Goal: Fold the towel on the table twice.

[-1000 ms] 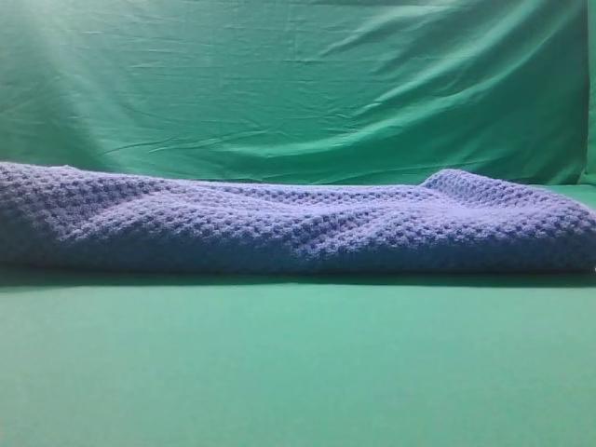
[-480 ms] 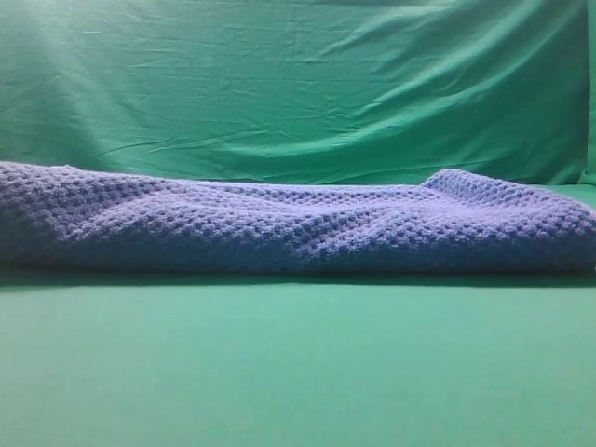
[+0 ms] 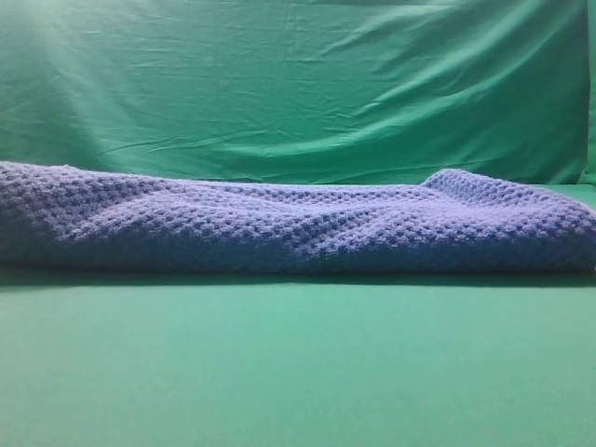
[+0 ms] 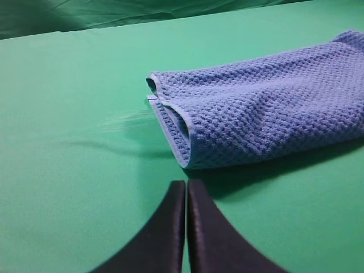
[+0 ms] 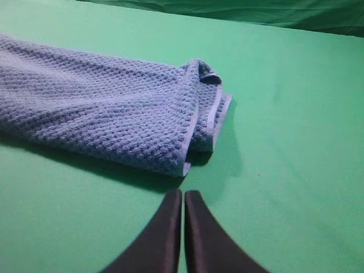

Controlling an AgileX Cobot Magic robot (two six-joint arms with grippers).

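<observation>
Towel point(image 3: 298, 223) is lying folded on the table point(image 3: 298, 372), long axis running 9-to-3 across the high view, nearly full width. Left gripper point(image 4: 186, 190) is sitting closed and empty, towel's left end at its 12. Right gripper point(image 5: 183, 199) is likewise pinched together, empty, towel's right end at 12.

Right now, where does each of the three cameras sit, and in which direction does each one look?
Exterior high: low in front, looking level across the table at the towel and the wrinkled backdrop; no robot part shows.
Left wrist: behind the shut left tool, looking down at the towel's left end.
Right wrist: behind the shut right tool, looking down at the towel's right end.
Shared: both wrist views show the same towel, from opposite ends.
</observation>
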